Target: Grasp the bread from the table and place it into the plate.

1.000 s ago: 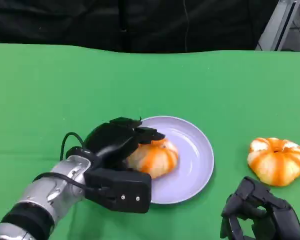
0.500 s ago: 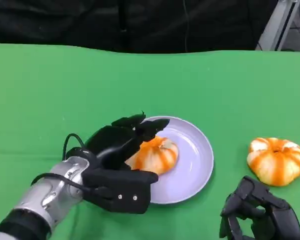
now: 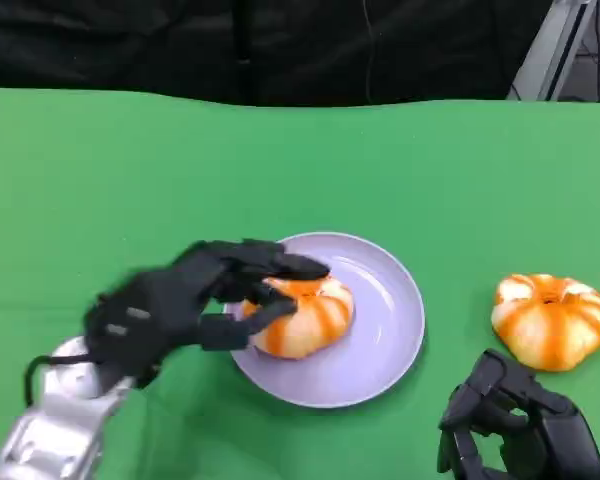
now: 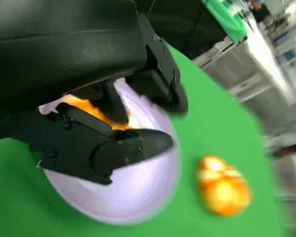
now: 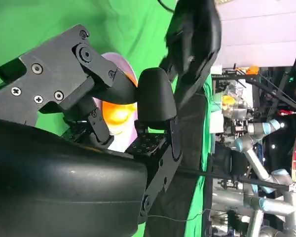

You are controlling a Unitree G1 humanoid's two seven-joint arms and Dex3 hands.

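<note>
Head view, left fingers (image 3: 280,268): spread apart, reaching over the near-left side of the bread on the plate; the upper ones lie across its top edge, a lower one sits at its left flank. Contact is not certain because of motion blur.
Left hand (image 3: 185,298): black, blurred, extended from the silver left forearm (image 3: 55,430) at the lower left; it overlaps the left rim of the plate.
Left wrist view, left hand (image 4: 89,98): fingers apart, framing the orange bread (image 4: 86,111) and the plate (image 4: 133,197) beneath it.
Bread on plate (image 3: 302,315): orange-and-white, rounded loaf lying inside the plate, left of the plate's centre.
Plate (image 3: 385,330): round, pale lavender, resting on the green table (image 3: 130,170); its right half is bare.
Second bread (image 3: 549,320): same orange-and-white type, lying on the table well to the right of the plate, apart from it; also visible in the left wrist view (image 4: 222,185).
Right fingers (image 3: 480,405): curled inward, enclosing nothing.
Right hand (image 3: 520,435): black, at the lower right edge, near the second bread and in front of it, not touching it.
Right wrist view: right hand (image 5: 113,113) with fingers bent in; plate (image 5: 116,61) and bread (image 5: 116,111) partly visible behind it.
Background: dark curtain (image 3: 280,45) beyond the table's far edge.
</note>
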